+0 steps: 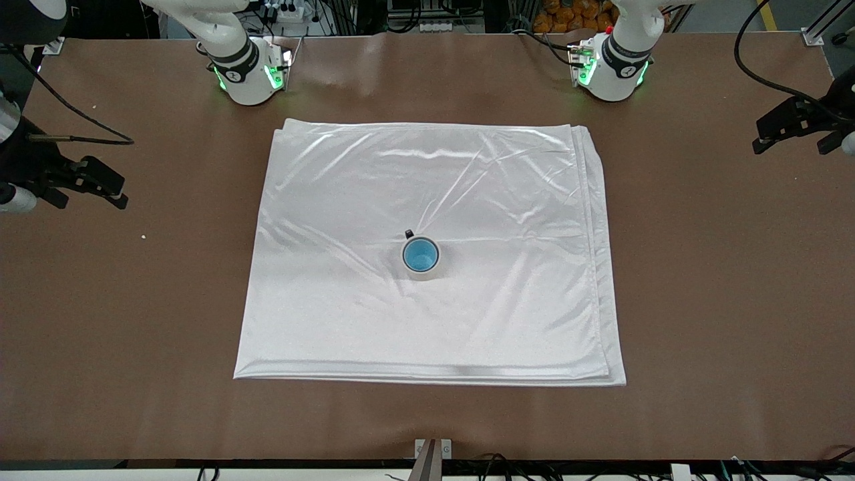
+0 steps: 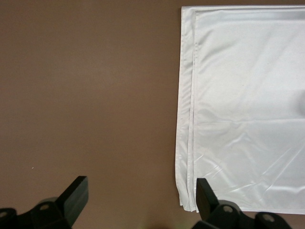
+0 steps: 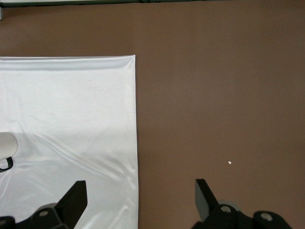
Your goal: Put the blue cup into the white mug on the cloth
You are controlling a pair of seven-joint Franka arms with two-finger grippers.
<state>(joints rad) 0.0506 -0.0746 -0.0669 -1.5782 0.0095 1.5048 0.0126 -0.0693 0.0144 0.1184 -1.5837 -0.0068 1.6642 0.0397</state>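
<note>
Blue cup [image 1: 420, 254] sits inside white mug [image 1: 421, 258], upright near the cloth's [image 1: 467, 314] middle. Left tool [image 1: 795, 127] and right tool [image 1: 87, 180] wait over bare counter [image 1: 721, 300], fingers apart, holding nothing.

With twelve o'clock toward the arms' bases, the only upright obstacle was the white mug [image 1: 422, 270], just six o'clock of the cloth's [image 1: 427, 167] middle. The blue cup [image 1: 420, 254] filled its mouth, and its black handle [image 1: 409, 234] jutted at eleven o'clock. The cloth lay low and wrinkled all round it, open to approach from every hour. The left gripper [image 2: 140, 183] hung spread over bare counter [image 1: 721, 300] at three o'clock, the right gripper [image 3: 140, 186] likewise at nine o'clock.
</note>
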